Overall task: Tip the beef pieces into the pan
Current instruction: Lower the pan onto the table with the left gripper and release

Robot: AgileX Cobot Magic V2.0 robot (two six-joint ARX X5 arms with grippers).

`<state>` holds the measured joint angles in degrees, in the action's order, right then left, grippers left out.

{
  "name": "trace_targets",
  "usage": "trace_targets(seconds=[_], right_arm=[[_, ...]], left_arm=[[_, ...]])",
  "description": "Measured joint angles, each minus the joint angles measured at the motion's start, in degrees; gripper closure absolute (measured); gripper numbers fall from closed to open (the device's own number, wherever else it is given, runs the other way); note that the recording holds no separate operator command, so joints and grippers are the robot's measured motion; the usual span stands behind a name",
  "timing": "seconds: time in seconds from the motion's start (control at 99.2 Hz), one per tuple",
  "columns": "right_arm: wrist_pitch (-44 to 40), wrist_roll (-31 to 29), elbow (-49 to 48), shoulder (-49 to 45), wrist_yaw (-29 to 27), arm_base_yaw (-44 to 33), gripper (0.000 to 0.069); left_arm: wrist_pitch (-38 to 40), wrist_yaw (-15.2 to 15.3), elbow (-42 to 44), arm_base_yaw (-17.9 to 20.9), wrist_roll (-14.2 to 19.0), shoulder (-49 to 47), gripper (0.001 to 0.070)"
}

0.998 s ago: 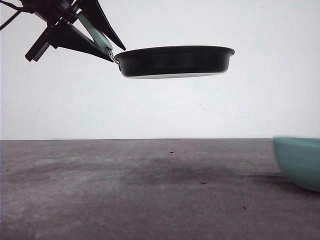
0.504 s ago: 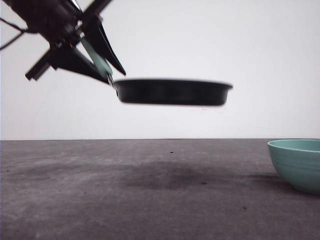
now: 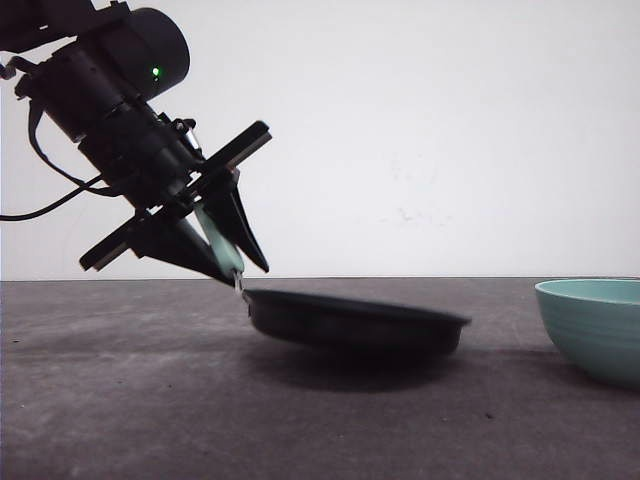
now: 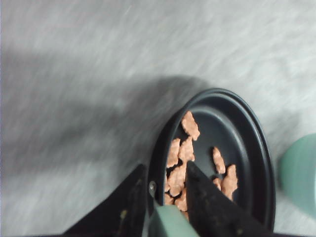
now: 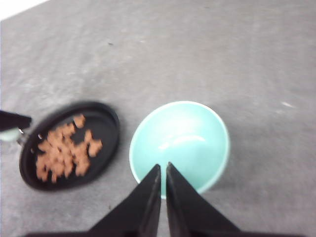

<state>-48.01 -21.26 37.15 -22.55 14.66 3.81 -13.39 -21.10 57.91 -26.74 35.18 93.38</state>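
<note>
Over the last sec we've brought the pan [image 3: 355, 322] down from well above the counter [image 3: 150, 400] to counter level. It was held high and roughly level; now its far side looks to be touching or nearly touching the surface near the counter's middle, while the handle side is a bit raised, so the pan sits tilted. The left tool [image 3: 232, 262] has dropped and swung down w/ it, and its fingers are pinching the mint-green handle [image 3: 218, 240]. The left wrist view shows the same grip on either side of the handle.

The beef pieces [image 5: 64, 147] already lie inside the pan, scattered across its black floor, some bunched toward the handle side per the left wrist view [image 4: 185, 163]. The teal bowl [image 5: 180, 143] stands just beside the pan, toward the counter's right edge, and looks empty inside. The right tool [image 5: 163, 170] hovers above the bowl w/ its fingers pressed nearly together, holding nothing.

We judge the pour itself as done: meat in pan, bowl bare. What's left is prob. to settle the pan flat and let go of the handle. Main risk: releasing while tilted could jolt pieces out.
</note>
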Motion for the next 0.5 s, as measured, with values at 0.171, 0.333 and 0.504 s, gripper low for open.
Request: trace_targets(seconds=[0.171,0.333,0.504], right_arm=[[0.02,0.02,0.00,0.07,-0.96,0.00,0.0675],[2.01,0.02,0.00,0.02,-1.16,0.00,0.0675],[2.62,0.02,0.00,0.02,-1.16,0.00,0.0675]], left_arm=[[0.55,1.09,0.00,0.00,0.00,0.00,0.0597],[0.20,1.20,0.00,-0.02,0.00,0.00,0.0596],[-0.52,0.42,0.00,-0.02,1.03,0.00,0.0537]])
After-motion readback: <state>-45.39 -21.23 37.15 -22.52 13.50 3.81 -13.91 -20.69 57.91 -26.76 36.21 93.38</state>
